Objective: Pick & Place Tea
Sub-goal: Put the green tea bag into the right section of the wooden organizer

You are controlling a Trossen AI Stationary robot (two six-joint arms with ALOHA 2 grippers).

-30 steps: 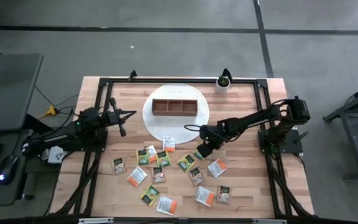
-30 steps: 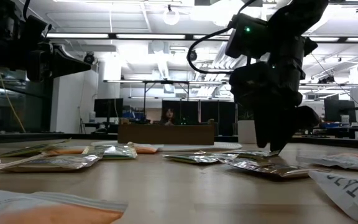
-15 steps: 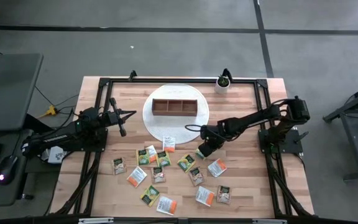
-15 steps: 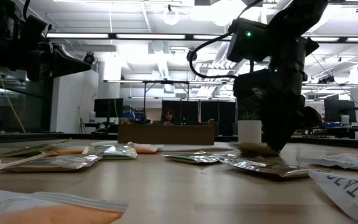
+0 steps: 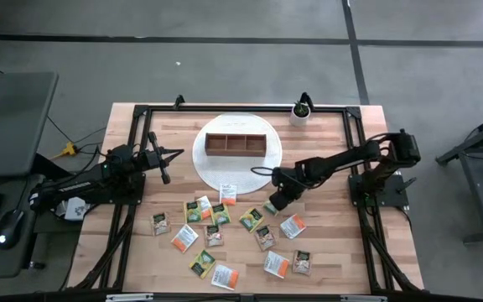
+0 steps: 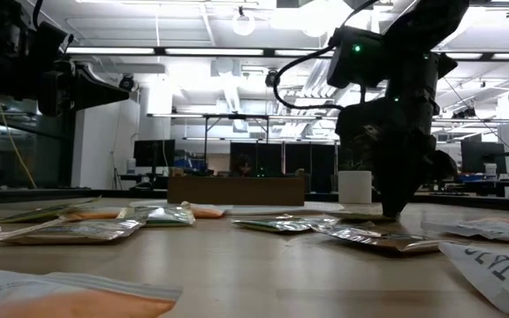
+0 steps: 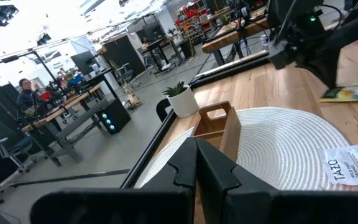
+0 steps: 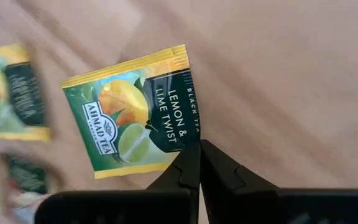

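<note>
Sachet: a green-yellow lemon-and-lime sachet [image 8: 132, 112] is pinched at one edge by the right gripper [image 8: 199, 163]; from above it sits under that gripper [image 5: 272, 204], right of the scattered pile and in front of the white mat [image 5: 208, 172].
Feel: looks light, thin and floppy, with a slick wrapper; it would likely sag or twist from an edge pinch.
Where to hold: the sealed edge or a corner, as now; a deeper bite would probably be steadier.
Right jaws: together, clamped on the sachet's edge.
Right arm: stretched from the counter's [image 5: 325, 235] right side toward the middle, wrist tipped steeply down, fingertips close to the wood.
Left arm: waits at the counter's left, left gripper [image 5: 167, 153] raised and aimed toward the box [image 5: 236, 144].
Left jaws: together, empty.
Other sachets: lying flat, spread across the counter's front half.
</note>
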